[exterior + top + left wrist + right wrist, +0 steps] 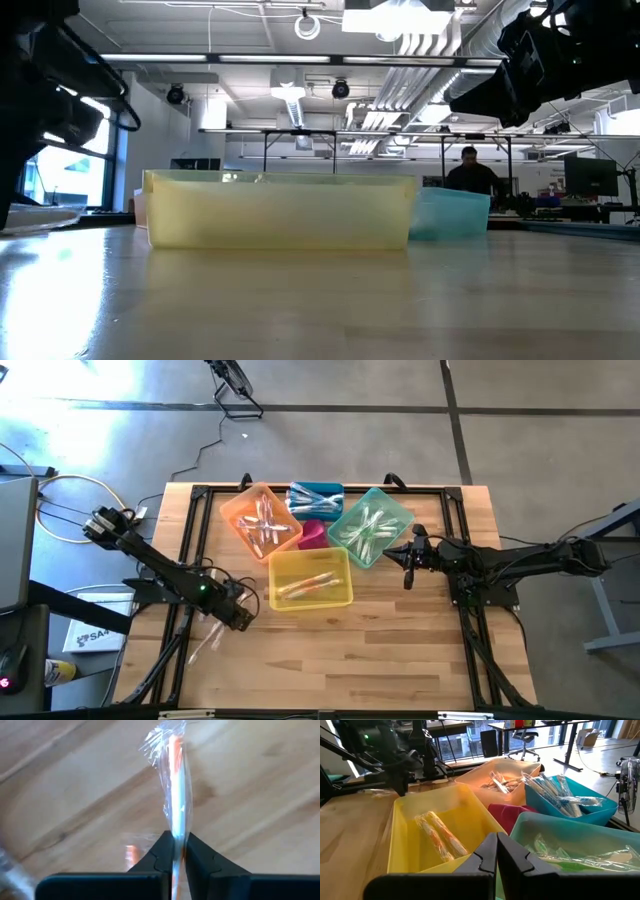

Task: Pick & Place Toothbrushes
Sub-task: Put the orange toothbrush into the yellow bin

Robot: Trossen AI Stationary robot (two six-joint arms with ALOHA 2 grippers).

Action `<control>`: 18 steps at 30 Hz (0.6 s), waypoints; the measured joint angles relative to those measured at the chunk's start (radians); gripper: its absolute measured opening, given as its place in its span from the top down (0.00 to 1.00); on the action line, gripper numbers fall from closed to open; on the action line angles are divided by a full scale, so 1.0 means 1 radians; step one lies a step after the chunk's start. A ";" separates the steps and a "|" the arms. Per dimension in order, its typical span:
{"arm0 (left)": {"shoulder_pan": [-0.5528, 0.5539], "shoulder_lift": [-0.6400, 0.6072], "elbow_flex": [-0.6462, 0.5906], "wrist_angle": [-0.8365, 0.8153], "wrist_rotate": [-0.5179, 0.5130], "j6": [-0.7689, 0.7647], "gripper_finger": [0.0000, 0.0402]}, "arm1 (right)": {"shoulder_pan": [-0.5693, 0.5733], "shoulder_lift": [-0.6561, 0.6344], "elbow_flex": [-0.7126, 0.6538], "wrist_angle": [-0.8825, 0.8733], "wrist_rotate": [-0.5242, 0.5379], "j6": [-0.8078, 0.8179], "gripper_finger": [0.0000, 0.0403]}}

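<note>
My left gripper (241, 620) points down over the bare wood to the left of the yellow bin (310, 580), near the table's left side, and is shut on a wrapped toothbrush with an orange stripe (176, 795). Another orange-marked wrapper (131, 856) lies on the wood beside the fingers, and pale wrapped toothbrushes (204, 642) lie near the left edge. The yellow bin holds orange toothbrushes (437, 837). My right gripper (407, 572) hangs shut and empty beside the green bin (372, 525). My left gripper pinches the wrapped toothbrush's handle (176, 832) between its two fingers, which come from above and point down. The brush runs along the gap between the fingers and reaches out past their tips over the wood. Whether it is clear of the table I cannot tell.
Orange (262, 520), blue (315, 498) and green bins with wrapped toothbrushes cluster at the table's far middle around a small pink bin (313, 536). A black frame (190, 550) borders the work area. Bare wood lies along the near side. A person (470, 172) sits in the room beyond.
</note>
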 joint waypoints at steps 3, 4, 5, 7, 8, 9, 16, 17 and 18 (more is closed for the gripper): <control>0.000 0.000 0.031 -0.001 -0.018 0.042 0.93 | 0.000 0.000 0.000 0.000 0.000 0.000 0.99; 0.000 0.000 0.040 -0.003 -0.022 0.050 0.93 | 0.000 0.000 0.000 0.000 0.000 0.000 0.99; 0.000 0.000 0.048 -0.003 -0.029 0.056 0.93 | 0.000 0.000 0.000 0.000 0.000 0.000 0.99; 0.000 0.000 0.066 -0.005 -0.047 0.075 0.94 | 0.000 0.000 0.000 0.000 0.000 0.000 0.99; 0.000 0.000 0.076 -0.006 -0.056 0.084 0.94 | 0.000 0.000 0.000 0.000 0.000 0.000 0.99; 0.000 0.000 0.087 -0.005 -0.072 0.097 0.95 | 0.000 0.000 0.000 0.000 0.000 0.000 0.99; 0.000 -0.001 0.199 -0.073 -0.196 0.205 0.96 | 0.000 0.000 0.000 0.000 0.000 0.000 0.99; 0.000 -0.001 0.222 -0.097 -0.211 0.215 0.96 | 0.000 0.000 0.000 0.000 0.000 0.000 0.99; 0.000 -0.001 0.245 -0.123 -0.230 0.228 0.96 | 0.000 0.000 0.000 0.000 0.000 0.000 0.99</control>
